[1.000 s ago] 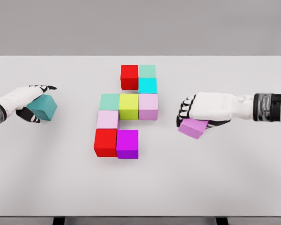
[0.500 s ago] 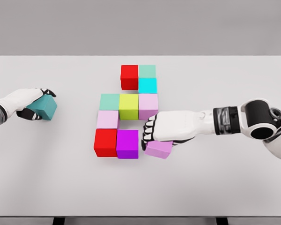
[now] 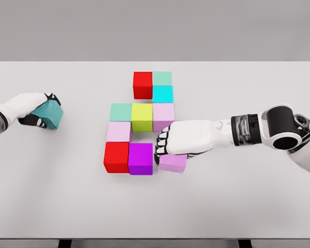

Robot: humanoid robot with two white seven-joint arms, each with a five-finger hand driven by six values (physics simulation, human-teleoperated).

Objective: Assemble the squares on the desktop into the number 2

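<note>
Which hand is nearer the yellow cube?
Right. The right hand sits just below and right of the yellow cube, holding a lilac cube; the left hand is far left, gripping a teal cube.

The right hand (image 3: 171, 146) has swung in from the table's right side to the block figure, carrying the violet cube (image 3: 173, 162), which a second ago was tilted and well off to the right. That cube now sits level on the table (image 3: 248, 201) just beside the magenta cube (image 3: 140, 158) at the end of the bottom row, where half a second ago it was still tilted and slightly lower. The left hand (image 3: 31, 108) has drawn a little toward the far edge with the teal cube (image 3: 47, 113), which is now more tilted.
</note>
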